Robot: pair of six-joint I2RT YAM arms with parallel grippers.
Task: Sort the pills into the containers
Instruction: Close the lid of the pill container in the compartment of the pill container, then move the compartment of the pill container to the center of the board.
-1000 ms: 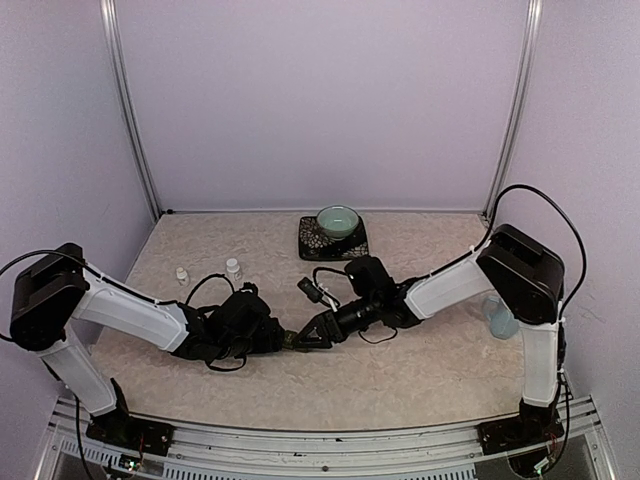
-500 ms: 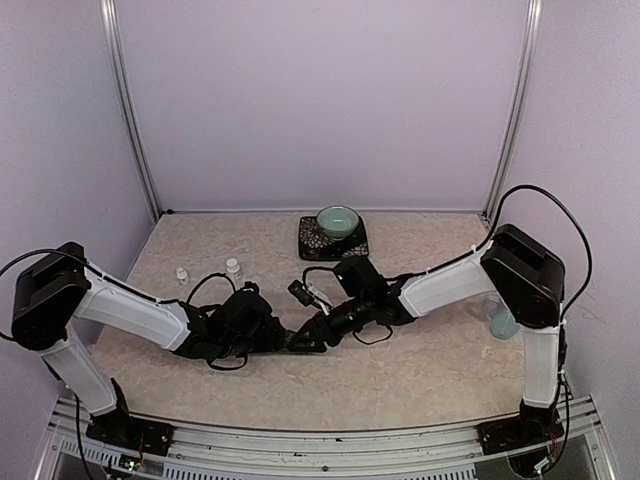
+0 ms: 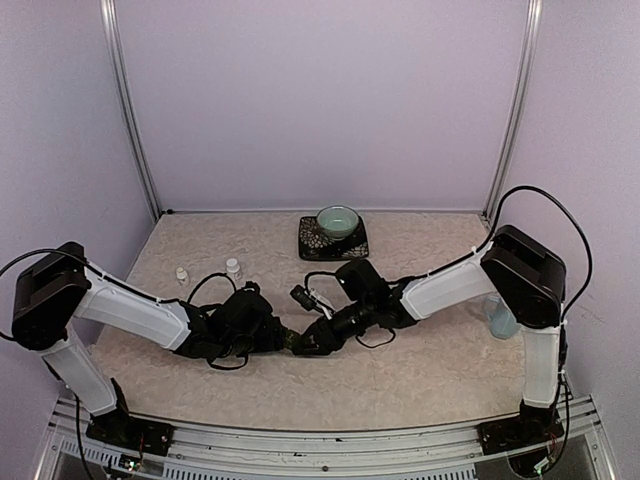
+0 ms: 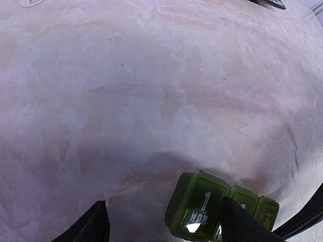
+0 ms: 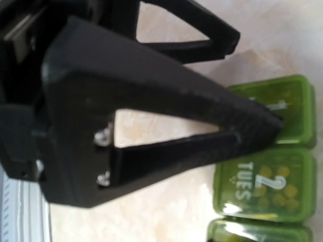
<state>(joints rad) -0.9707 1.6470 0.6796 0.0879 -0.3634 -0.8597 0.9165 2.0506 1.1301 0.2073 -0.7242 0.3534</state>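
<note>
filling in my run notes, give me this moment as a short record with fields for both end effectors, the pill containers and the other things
left end effector: open, low over the table, containers beside one finger
right end effector: part open at the containers' edge; grip on a lid unclear
containers: green strip, lids look shut, one marked TUES
bowl: teal, on a dark mat at the back
bottles: two, small, white, back left
mug: pale blue, right edge
</note>
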